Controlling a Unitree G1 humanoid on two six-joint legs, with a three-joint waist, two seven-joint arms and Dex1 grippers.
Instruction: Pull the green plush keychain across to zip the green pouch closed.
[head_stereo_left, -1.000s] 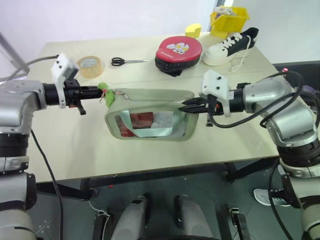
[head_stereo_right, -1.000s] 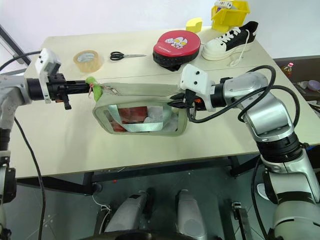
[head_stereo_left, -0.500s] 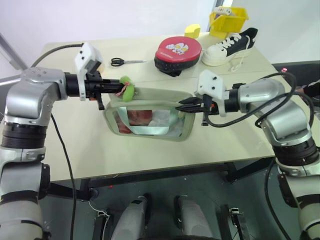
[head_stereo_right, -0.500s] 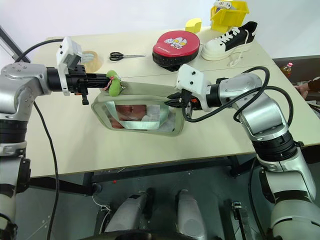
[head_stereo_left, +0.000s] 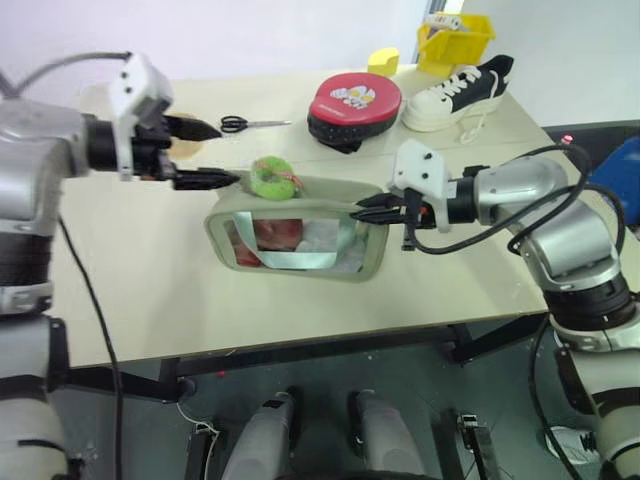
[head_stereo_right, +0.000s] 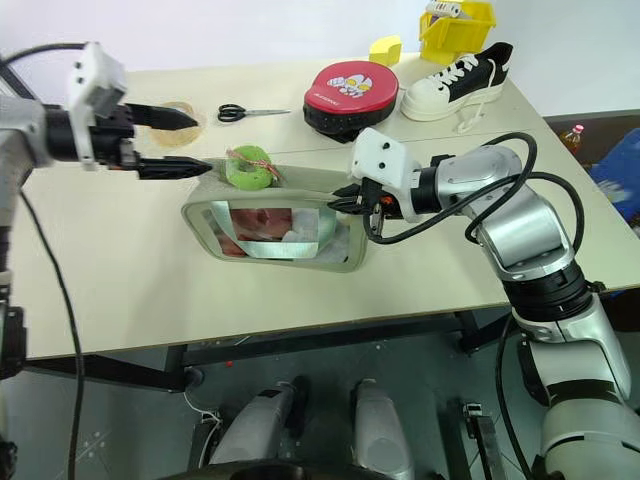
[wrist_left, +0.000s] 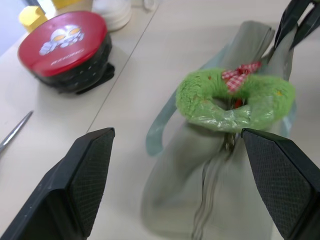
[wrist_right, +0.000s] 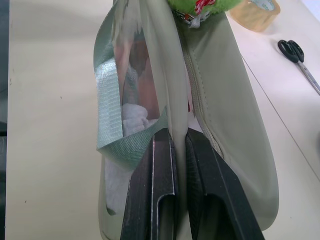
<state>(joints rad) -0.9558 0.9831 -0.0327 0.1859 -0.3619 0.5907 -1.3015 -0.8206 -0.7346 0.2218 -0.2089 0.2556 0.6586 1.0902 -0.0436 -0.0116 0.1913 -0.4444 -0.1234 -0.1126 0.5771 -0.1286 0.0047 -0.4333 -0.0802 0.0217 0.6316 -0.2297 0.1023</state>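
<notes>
While the green pouch (head_stereo_left: 296, 230) stood on the beige tabletop (head_stereo_left: 140, 290) with its clear window showing red and pale contents, the right end effector (head_stereo_left: 362, 210) was clamped on the fabric at the pouch's right end, its two black fingers (wrist_right: 150, 195) pressed together with the cloth between them. The green plush keychain (head_stereo_left: 269, 178), a fuzzy ring with a small red-checked bow, lay on top of the pouch near its left end, by the zipper line. The left end effector (head_stereo_left: 208, 153) was just left of the keychain with its fingers spread wide, one fingertip reaching close to the charm, and nothing was held between them. Farther back on the tabletop were a roll of tape (head_stereo_right: 178, 108), black-handled scissors (head_stereo_left: 250, 124), a round red-and-black case (head_stereo_left: 353, 104), a black-and-white sneaker (head_stereo_left: 458, 92), a yellow block (head_stereo_left: 385, 61) and a yellow bin (head_stereo_left: 455, 40).
</notes>
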